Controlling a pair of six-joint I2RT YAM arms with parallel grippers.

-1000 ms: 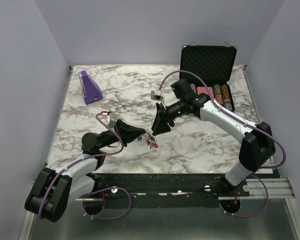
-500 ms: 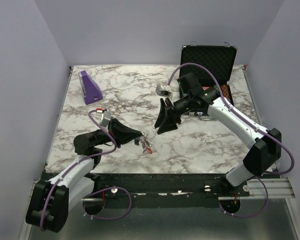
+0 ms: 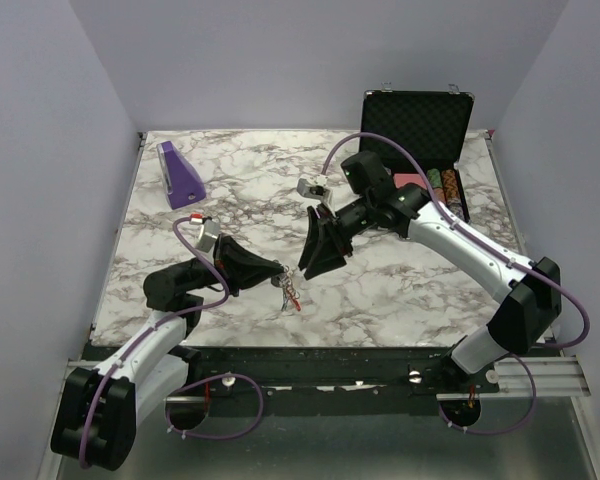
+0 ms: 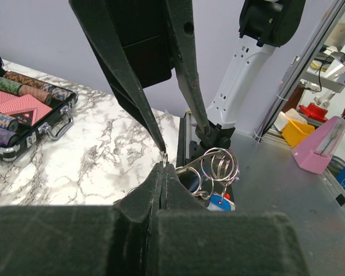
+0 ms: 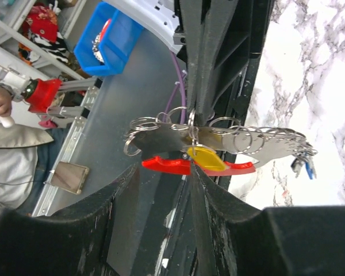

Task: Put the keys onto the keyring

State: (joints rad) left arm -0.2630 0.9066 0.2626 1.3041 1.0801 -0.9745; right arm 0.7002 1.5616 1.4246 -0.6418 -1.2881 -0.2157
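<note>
The keyring (image 3: 289, 290) is a bunch of thin metal rings with a grey tag (image 5: 161, 139) and a red crescent (image 5: 168, 165). It hangs well above the marble table near the front middle. My left gripper (image 3: 279, 272) is shut on one of its thin rings (image 4: 164, 158). More rings (image 4: 219, 165) and a blue key head (image 4: 221, 202) hang beyond its jaws. A yellow key (image 5: 204, 158) and a blue key (image 5: 304, 167) hang in the bunch. My right gripper (image 3: 306, 268) is open, its fingertips just short of the bunch, one tip near the yellow key.
An open black case (image 3: 417, 125) with poker chips (image 3: 438, 185) stands at the back right and shows in the left wrist view (image 4: 49, 115). A purple wedge (image 3: 180, 176) stands at the back left. A blue bin (image 5: 112, 40) sits off the table.
My right gripper lifted up and away, then came back left towards the bunch. My left arm drew a little left with the keyring still in its jaws.
</note>
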